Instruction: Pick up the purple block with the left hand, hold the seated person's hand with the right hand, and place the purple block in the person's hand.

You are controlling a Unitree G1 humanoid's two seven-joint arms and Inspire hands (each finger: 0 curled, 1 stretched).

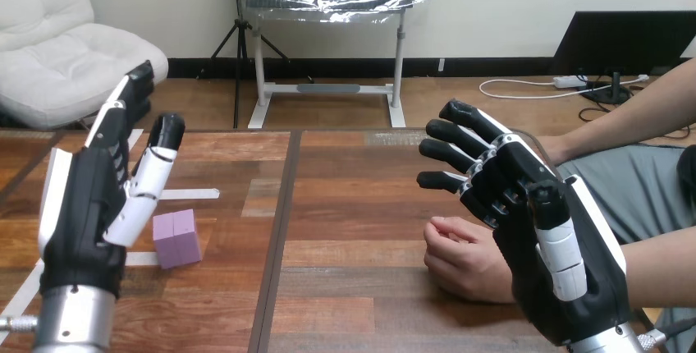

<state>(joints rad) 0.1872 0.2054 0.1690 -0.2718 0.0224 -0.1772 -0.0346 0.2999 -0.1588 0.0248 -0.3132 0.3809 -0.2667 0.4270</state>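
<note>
A purple block (176, 238) sits on the wooden table (353, 205) at the lower left. My left hand (94, 197) hovers just left of it, raised above the table, fingers straight and thumb spread: open and holding nothing. My right hand (542, 238) is lifted at the lower right, fingers extended toward the left, open. The person's hand (461, 259) rests on the table in a loose fist just left of and below my right hand, partly hidden behind it. I cannot tell whether the two touch.
White tape strips (189, 194) lie on the table near the block. A dark seam (279, 230) runs down the table's middle. The person's forearm (657, 267) comes in from the right edge.
</note>
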